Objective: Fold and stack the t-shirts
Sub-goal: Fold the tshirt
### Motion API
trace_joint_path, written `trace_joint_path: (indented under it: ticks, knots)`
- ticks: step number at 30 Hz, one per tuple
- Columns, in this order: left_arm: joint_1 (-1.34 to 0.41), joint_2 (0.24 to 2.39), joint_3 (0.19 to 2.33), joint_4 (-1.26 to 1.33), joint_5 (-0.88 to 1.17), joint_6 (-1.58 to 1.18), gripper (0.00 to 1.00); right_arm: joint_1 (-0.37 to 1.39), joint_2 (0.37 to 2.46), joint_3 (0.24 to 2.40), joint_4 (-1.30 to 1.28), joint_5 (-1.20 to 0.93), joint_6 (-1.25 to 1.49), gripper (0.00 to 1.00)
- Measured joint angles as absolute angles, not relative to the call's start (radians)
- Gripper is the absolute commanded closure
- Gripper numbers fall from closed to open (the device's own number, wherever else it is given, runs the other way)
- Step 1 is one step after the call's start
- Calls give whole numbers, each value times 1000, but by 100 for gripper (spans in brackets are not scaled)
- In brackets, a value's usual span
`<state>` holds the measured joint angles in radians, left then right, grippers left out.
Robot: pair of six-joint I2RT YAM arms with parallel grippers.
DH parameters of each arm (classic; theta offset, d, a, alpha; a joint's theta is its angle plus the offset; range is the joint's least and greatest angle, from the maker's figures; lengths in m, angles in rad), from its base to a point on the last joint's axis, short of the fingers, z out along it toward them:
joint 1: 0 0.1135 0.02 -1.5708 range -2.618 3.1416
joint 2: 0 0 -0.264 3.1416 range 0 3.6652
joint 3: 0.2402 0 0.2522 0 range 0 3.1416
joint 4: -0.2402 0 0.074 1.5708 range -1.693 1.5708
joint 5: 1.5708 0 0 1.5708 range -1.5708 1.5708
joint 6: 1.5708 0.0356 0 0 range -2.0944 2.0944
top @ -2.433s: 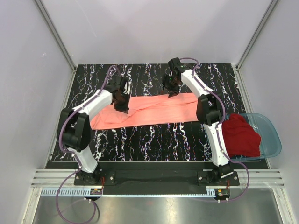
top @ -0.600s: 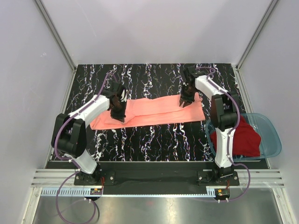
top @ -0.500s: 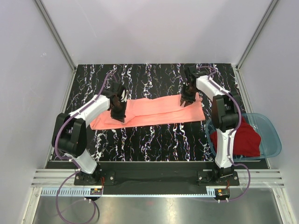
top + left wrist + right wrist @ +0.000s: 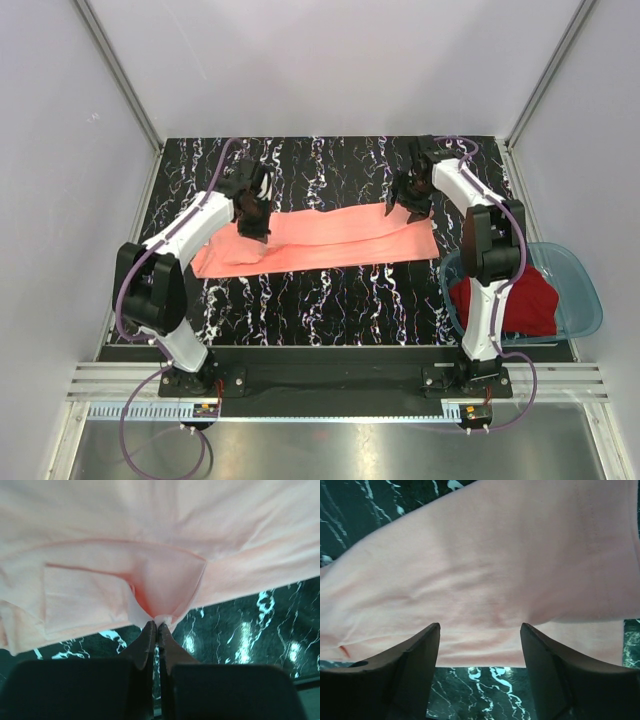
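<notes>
Marble table (image 4: pixel 320 165) | left end effector (image 4: pixel 156 625) pinches salmon t-shirt (image 4: pixel 340 236) | right end effector (image 4: pixel 480 632) apart

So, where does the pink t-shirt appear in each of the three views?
Top view: the pink t-shirt lies stretched left to right across the middle.
Left wrist: it fills the upper part.
Right wrist: it fills most of the picture.
Shared landmark: the black marbled table.

My right gripper (image 4: pixel 479 627) stands with its jaws spread wide before the salmon-pink soft cloth t-shirt (image 4: pixel 485 575). I see the black white-veined marble tabletop (image 4: pixel 485 690) along its near edge and at top left.
</notes>
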<state>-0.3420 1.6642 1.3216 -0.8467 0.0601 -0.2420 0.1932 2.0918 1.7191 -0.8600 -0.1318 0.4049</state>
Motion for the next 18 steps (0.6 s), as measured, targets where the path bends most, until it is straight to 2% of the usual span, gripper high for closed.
trace_joint_path:
  ticks: [5, 12, 15, 16, 18]
  knots:
    - [-342, 1735, 1491, -860, 19, -242, 100, 163, 2022, 1664, -812, -185, 459, 20]
    - [-342, 1783, 1544, -850, 23, -245, 98, 33, 1930, 1540, -756, -257, 556, 23]
    - [-342, 1767, 1471, -829, 43, -252, 79, 17, 1921, 1510, -735, -265, 574, 23]
    - [-342, 1757, 1434, -818, 52, -256, 67, 19, 1920, 1503, -732, -272, 579, 23]
    - [-342, 1734, 1361, -821, 73, -262, 50, 25, 1919, 1493, -727, -284, 583, 23]
